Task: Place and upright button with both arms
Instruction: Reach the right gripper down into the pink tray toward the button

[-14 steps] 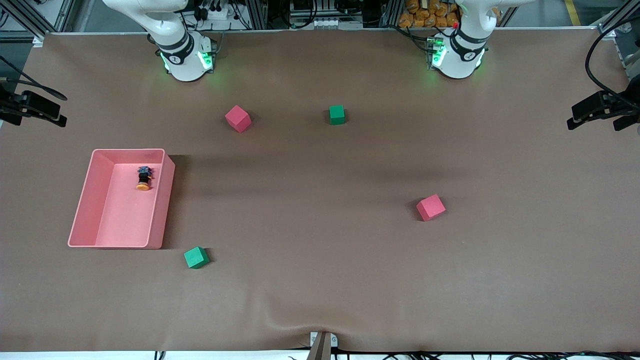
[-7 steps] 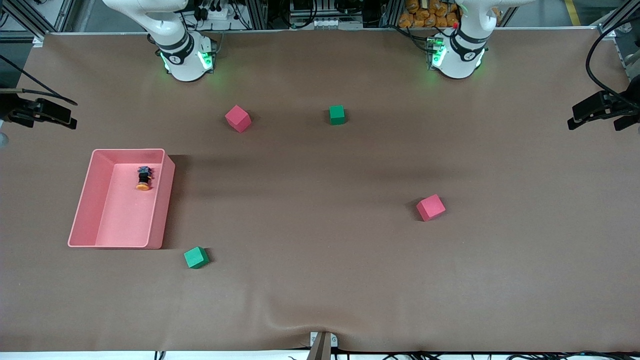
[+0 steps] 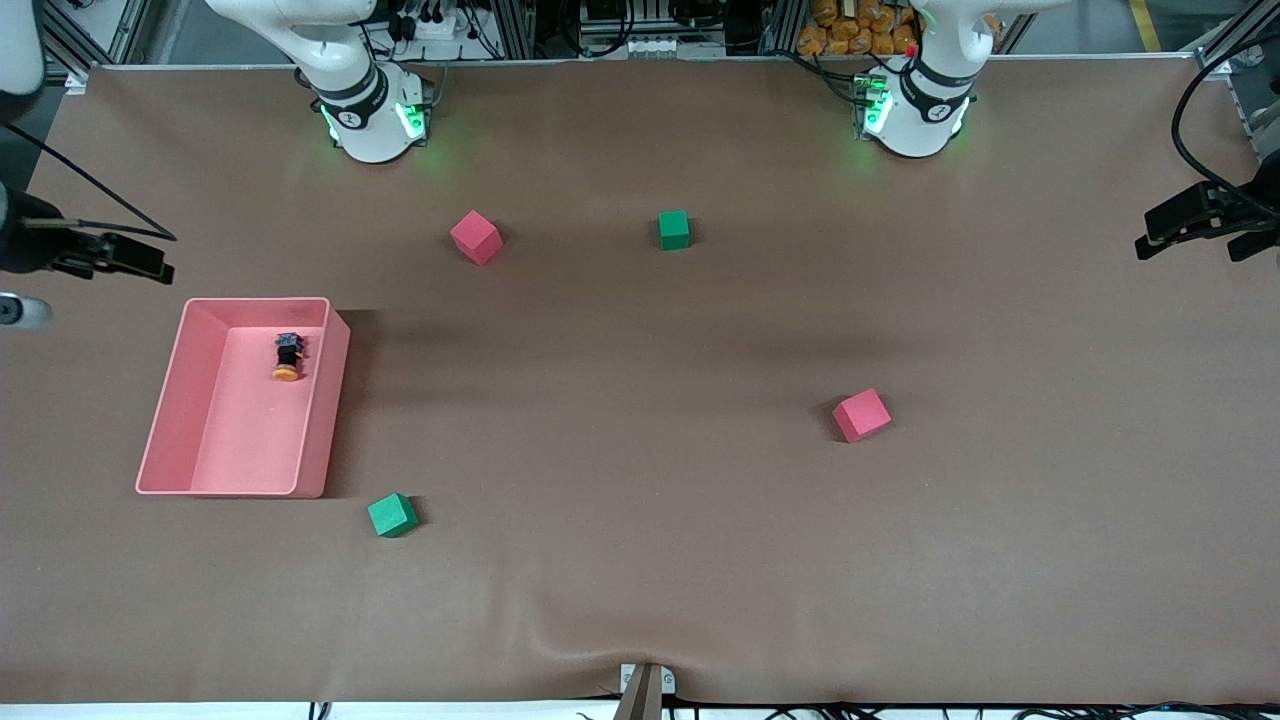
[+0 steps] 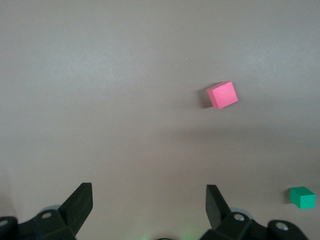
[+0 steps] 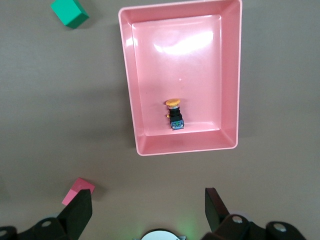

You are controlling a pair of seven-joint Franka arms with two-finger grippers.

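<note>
On a brown cloth-covered table [image 3: 640, 580] lie four cubes: nearest, one green cube [image 3: 392, 515], then one red cube [image 3: 861, 415]; farthest sit another red [image 3: 475, 237] and another green [image 3: 674, 229]. One smooth pink rectangular tray [image 3: 166, 400], toward the right arm's end, holds one button [image 3: 288, 356] lying on its side, orange cap nearest. The right gripper [image 5: 148, 210] hangs high over the tray, the left gripper [image 4: 148, 205] high over bare cloth, both with fingers spread apart, holding nothing.

Both wrist views cut off each tool's [image 4: 145, 205] [image 5: 145, 205] upper body at the edge.
</note>
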